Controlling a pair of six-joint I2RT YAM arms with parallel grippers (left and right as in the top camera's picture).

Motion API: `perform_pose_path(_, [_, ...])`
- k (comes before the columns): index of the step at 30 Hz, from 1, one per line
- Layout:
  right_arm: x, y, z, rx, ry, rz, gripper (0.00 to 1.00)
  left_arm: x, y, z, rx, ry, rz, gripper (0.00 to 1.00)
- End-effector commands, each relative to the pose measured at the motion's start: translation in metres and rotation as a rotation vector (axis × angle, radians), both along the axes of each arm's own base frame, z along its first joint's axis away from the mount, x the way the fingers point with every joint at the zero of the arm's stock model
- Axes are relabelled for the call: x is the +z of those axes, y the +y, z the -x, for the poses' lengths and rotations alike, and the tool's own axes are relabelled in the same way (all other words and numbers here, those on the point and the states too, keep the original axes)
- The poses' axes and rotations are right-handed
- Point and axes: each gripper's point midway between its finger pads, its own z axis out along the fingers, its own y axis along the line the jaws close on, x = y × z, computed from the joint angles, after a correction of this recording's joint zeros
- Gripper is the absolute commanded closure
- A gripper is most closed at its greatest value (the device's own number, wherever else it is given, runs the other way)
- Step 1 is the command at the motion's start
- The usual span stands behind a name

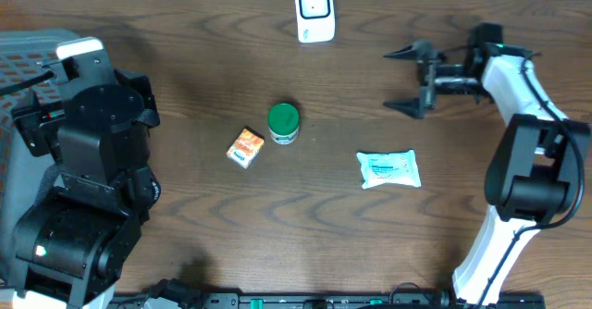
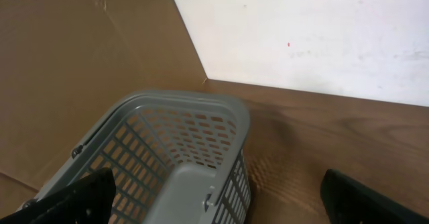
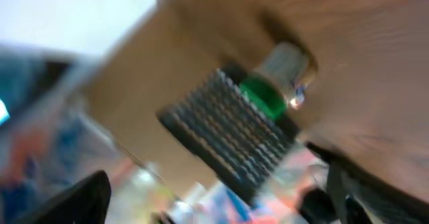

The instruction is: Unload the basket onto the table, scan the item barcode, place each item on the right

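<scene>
- Right gripper (image 1: 389, 80) hangs to the right of the barcode scanner (image 1: 314, 11), jaws spread wide with nothing between them. The left gripper (image 2: 218, 190) is likewise wide apart and empty, over the grey basket (image 2: 201, 106).
- Three candidate items lie apart on the wooden table (image 1: 185, 41). I cannot tell which one is meant.
- Wipes pack (image 1: 388, 169), farthest right: probably soft and light, with slick film that may sag. Pinch across the short width, near the middle.
- Green-lidded jar (image 1: 283, 122), upright: rigid and round, may roll. Grip the body below the lid.
- Orange carton (image 1: 245, 147), just left of the jar: light, probably crushable. Close gently on the long flat sides.
</scene>
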Motion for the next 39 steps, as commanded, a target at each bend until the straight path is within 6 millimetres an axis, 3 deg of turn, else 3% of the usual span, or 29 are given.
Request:
perform_pose_path(1, [0.02, 0.023, 0.019, 0.162, -0.348, 0.043, 0.01, 0.002, 0.002, 0.001, 0.011, -0.012, 0.01, 0.02])
perform_pose_path(3, [0.01, 0.019, 0.031, 0.221, -0.359, 0.236, 0.01, 0.002, 0.002, 0.001, 0.011, -0.012, 0.01, 0.02])
perform_pose_path(5, [0.017, 0.011, 0.042, 0.27, -0.419, 0.416, 0.01, 0.002, 0.002, 0.001, 0.011, -0.012, 0.01, 0.02])
perform_pose_path(9, [0.064, -0.007, 0.061, 0.353, -0.691, 0.707, 0.01, 0.002, 0.002, 0.001, 0.011, -0.012, 0.011, 0.02])
perform_pose_path(12, [0.094, -0.044, 0.072, 0.529, -0.957, 1.13, 0.01, 0.002, 0.002, 0.001, 0.011, -0.012, 0.011, 0.02])
perform_pose_path(14, [0.11, -0.058, 0.08, 0.53, -0.97, 1.275, 0.01, 0.002, 0.002, 0.001, 0.011, -0.012, 0.01, 0.02])
perform_pose_path(15, [0.123, -0.055, 0.086, 0.527, -1.023, 1.297, 0.01, 0.002, 0.002, 0.001, 0.011, -0.012, 0.01, 0.02])
perform_pose_path(17, [0.127, -0.052, 0.091, 0.599, -1.091, 1.322, 0.01, 0.002, 0.002, 0.001, 0.011, -0.012, 0.011, 0.02])
perform_pose_path(20, [0.114, -0.049, 0.097, 0.668, -1.063, 1.341, 0.01, 0.002, 0.002, 0.001, 0.011, -0.012, 0.011, 0.02])
perform_pose_path(27, [0.039, -0.028, 0.117, 0.845, -0.943, 1.511, 0.01, 0.002, 0.002, 0.001, 0.011, -0.012, 0.011, 0.02])
perform_pose_path(30, [0.018, -0.016, 0.123, 0.939, -0.976, 1.641, 0.01, 0.002, 0.002, 0.001, 0.011, -0.012, 0.01, 0.02])
perform_pose_path(33, [-0.002, -0.021, 0.13, 0.99, -0.946, 1.792, 0.01, 0.002, 0.002, 0.001, 0.011, -0.012, 0.011, 0.02])
perform_pose_path(36, [-0.026, -0.016, 0.137, 1.05, -0.948, 1.812, 0.01, 0.002, 0.002, 0.001, 0.011, -0.012, 0.011, 0.02])
perform_pose_path(39, [-0.036, -0.008, 0.144, 1.107, -0.96, 1.802, 0.01, 0.002, 0.002, 0.001, 0.011, -0.012, 0.011, 0.04])
